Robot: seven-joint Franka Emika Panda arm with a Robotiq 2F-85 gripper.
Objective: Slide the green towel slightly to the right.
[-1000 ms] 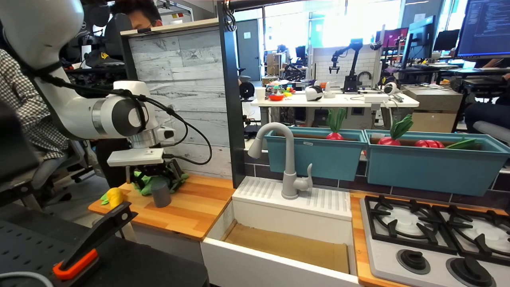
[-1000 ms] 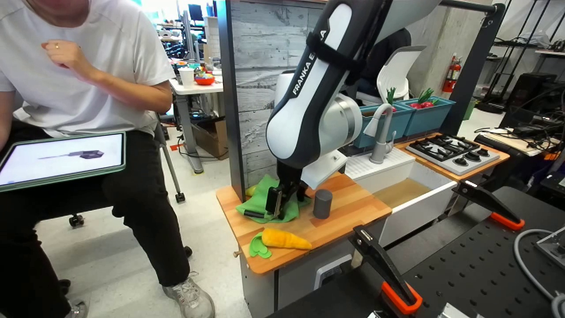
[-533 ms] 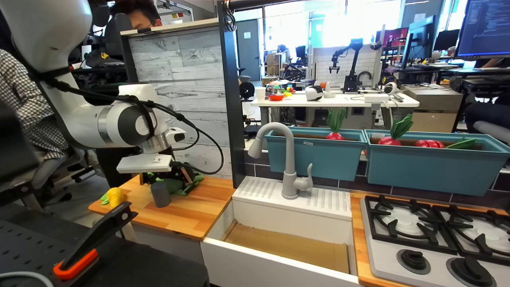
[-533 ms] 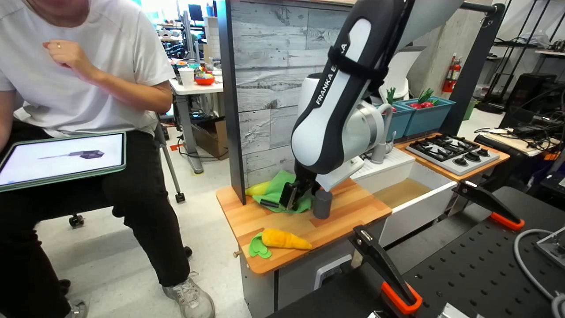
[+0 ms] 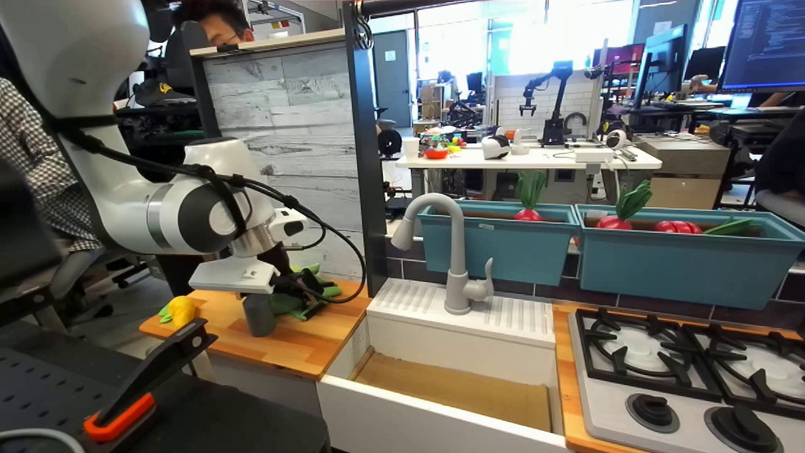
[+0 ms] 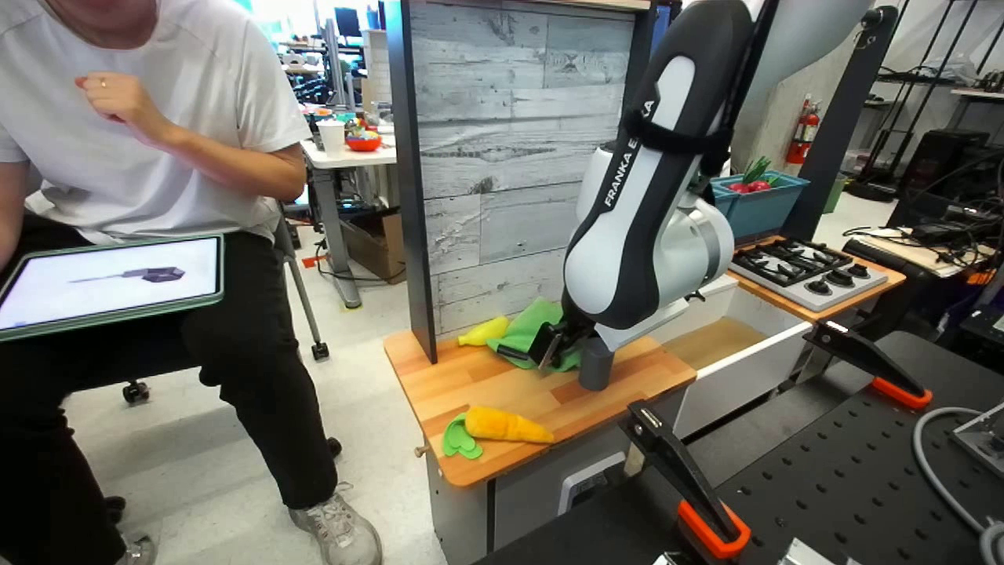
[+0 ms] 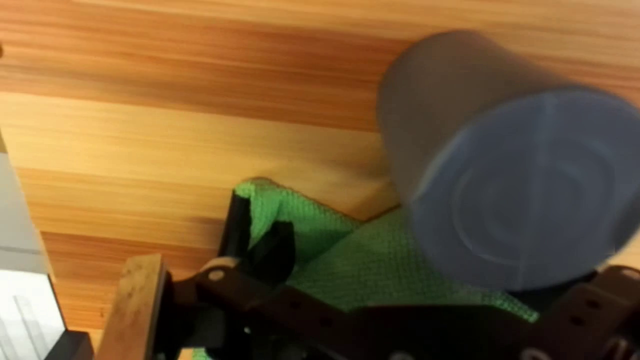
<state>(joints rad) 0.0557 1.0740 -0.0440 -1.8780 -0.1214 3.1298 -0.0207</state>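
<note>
The green towel (image 6: 537, 320) lies crumpled on the wooden counter near the panel. It also shows in an exterior view (image 5: 330, 291) and in the wrist view (image 7: 350, 270). My gripper (image 6: 561, 353) is low at the counter, over the towel. In the wrist view my gripper (image 7: 410, 270) has its fingers spread wide, with the towel under and between them. One finger presses near a towel corner. The other finger is mostly hidden behind a grey cylinder (image 7: 525, 190). The arm hides part of the towel in both exterior views.
The grey cylinder stands upright (image 6: 596, 365) close beside my gripper. A yellow object (image 6: 485, 332) lies against the towel by the panel (image 6: 525, 157). An orange toy carrot (image 6: 506, 424) lies at the front edge. A sink (image 5: 440, 434) adjoins the counter.
The arm and gripper have moved right in both exterior views, and the towel has slid along. The grey cylinder has shifted slightly right. More of the yellow object shows.
</note>
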